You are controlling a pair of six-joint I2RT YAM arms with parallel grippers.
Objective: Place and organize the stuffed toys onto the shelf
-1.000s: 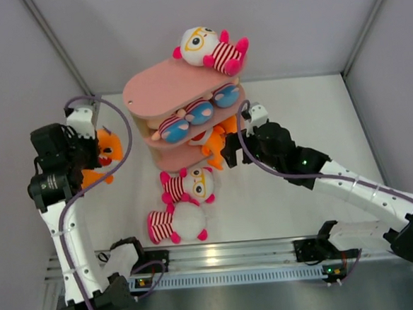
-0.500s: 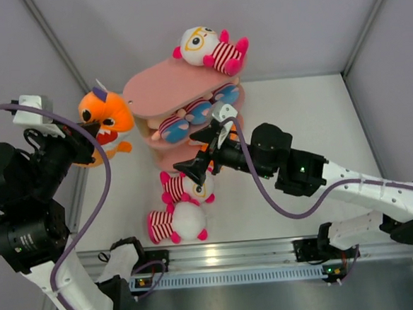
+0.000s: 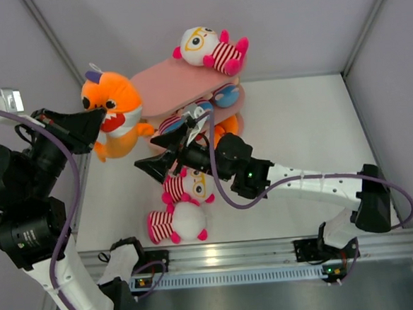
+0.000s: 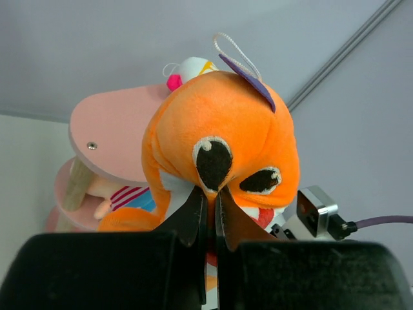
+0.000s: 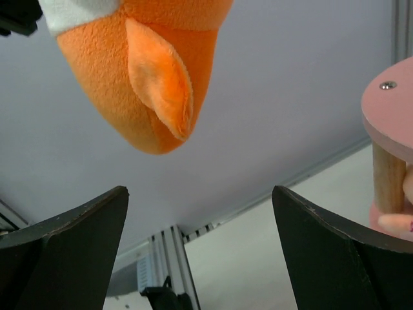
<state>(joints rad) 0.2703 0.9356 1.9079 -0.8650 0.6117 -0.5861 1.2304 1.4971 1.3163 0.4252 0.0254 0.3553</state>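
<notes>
My left gripper [image 3: 102, 121] is shut on an orange fish-like toy [image 3: 115, 110] and holds it in the air beside the left end of the pink shelf [image 3: 166, 80]. In the left wrist view the jaws [image 4: 211, 200] pinch the orange toy [image 4: 226, 129] in front of the shelf's top board [image 4: 110, 126]. My right gripper [image 3: 166, 149] is open and empty in front of the shelf, below the orange toy [image 5: 148, 77]. A white-headed toy [image 3: 210, 50] lies on the top board. Blue-shorts boys [image 3: 221, 95] lie on the middle tier. Another orange toy [image 3: 224, 129] is on the bottom tier.
Two white-headed striped toys lie on the table in front of the shelf, one [image 3: 189, 186] under my right arm and one [image 3: 177, 224] nearer the front rail. Grey walls close the back and both sides. The shelf's post and board end [image 5: 390, 123] show at the right wrist view's right edge.
My left gripper has lifted the orange toy up and back, close to the shelf's top board. My right gripper has swung left across the shelf front and stays open.
</notes>
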